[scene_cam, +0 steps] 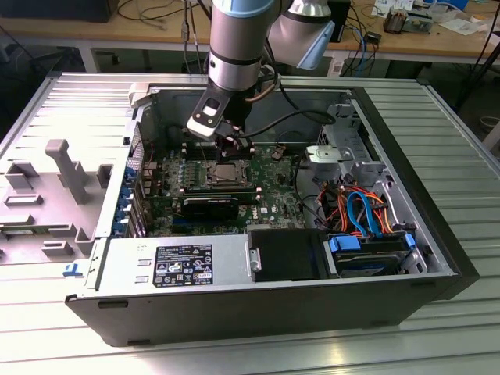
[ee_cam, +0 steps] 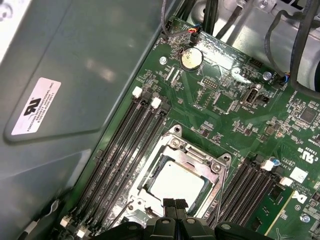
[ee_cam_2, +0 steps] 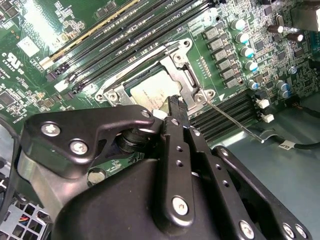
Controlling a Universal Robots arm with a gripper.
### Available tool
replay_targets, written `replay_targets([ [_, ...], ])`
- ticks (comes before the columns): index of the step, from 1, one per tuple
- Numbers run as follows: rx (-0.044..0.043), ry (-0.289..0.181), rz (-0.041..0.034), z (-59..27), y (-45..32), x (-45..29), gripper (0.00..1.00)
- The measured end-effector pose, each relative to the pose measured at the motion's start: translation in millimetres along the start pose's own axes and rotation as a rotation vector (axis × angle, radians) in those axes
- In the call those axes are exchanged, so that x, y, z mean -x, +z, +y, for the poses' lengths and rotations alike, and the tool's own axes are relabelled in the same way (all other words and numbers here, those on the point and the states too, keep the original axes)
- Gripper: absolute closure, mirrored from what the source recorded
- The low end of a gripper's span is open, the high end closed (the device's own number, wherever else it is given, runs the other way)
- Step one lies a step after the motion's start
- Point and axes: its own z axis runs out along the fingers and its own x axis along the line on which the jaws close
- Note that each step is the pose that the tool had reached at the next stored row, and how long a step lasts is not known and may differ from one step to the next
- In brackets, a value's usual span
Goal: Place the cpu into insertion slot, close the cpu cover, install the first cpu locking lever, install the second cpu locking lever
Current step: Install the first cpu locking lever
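Clenched and holding nothing, the claw has its two black fingertips pressed together, and the tips stand just over one edge of the cpu. In the second wrist view I cannot tell if the tips touch the metal or hang a little above it.

The cpu lies flat inside the insertion slot, with its silver-grey top turned up. The cpu cover, a thin silver frame, lies down around the cpu, and the chip shows through its square window. From one corner of the slot a thin wire lever runs out slantwise across a group of black slots. Its bent end sits over the grey case floor, away from the socket.

Long black memory slots with white clips run along both sides of the socket. Further on the green board, a round coin battery sits near the case wall.

In the exterior view the arm reaches from above into the open computer case, which lies on its side on a ribbed metal worktop. Blue and orange cables are bundled at the exterior view's right of the board.
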Motion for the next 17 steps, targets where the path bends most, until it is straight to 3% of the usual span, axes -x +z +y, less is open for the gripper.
replay_targets([
  [17,-0.0023,-0.031,-0.0017,0.0,0.0,0.0,0.89],
])
